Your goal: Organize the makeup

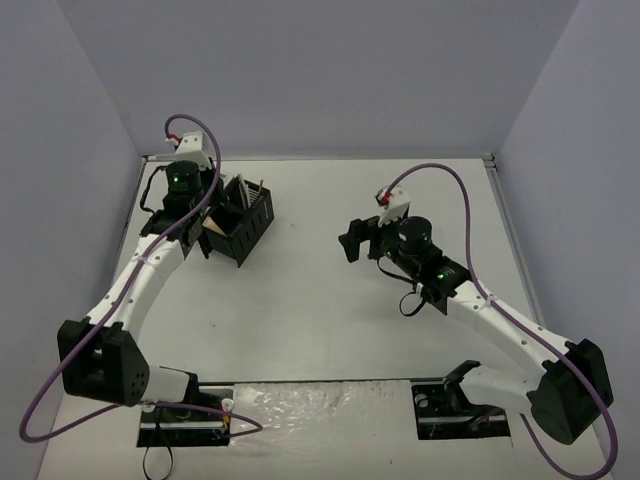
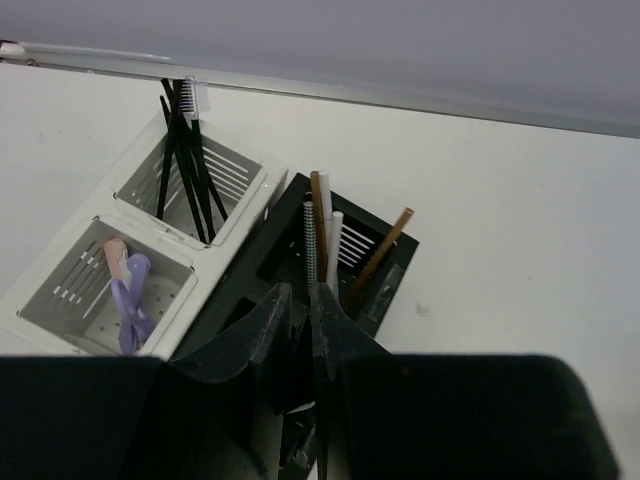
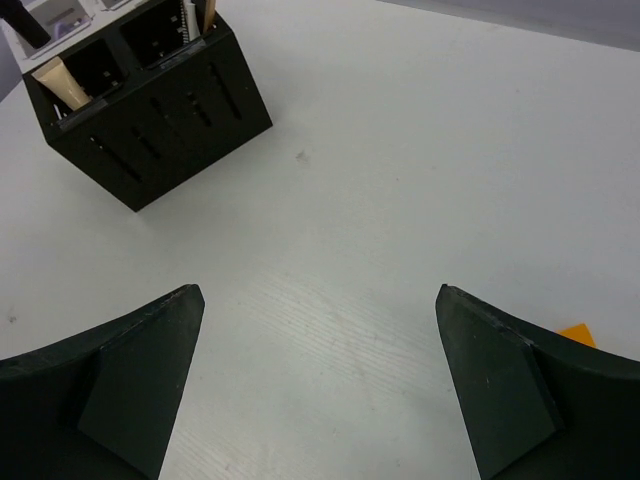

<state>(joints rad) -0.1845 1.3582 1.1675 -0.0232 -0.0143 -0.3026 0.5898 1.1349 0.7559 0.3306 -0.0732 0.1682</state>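
My left gripper (image 2: 300,296) hangs over the black mesh box (image 2: 392,292) and is shut, clear of a thin black spiral-tipped brush (image 2: 309,232) that stands in it. Tan pencils (image 2: 382,252) and a white stick (image 2: 335,240) stand in the same box. The white mesh box (image 2: 62,262) beside it holds black pencils (image 2: 186,165) in one cell and a lilac looped piece (image 2: 131,296) in the other. My right gripper (image 3: 320,300) is open and empty over bare table, right of the black box (image 3: 160,120). A flat beige stick (image 3: 58,80) leans in that box.
A small orange bit (image 3: 578,333) peeks out past my right finger on the table. In the top view the black box (image 1: 245,230) (image 1: 205,228) sits at the back left by my left gripper; my right gripper (image 1: 352,240) is mid-table. A rail (image 2: 300,90) marks the table's far edge.
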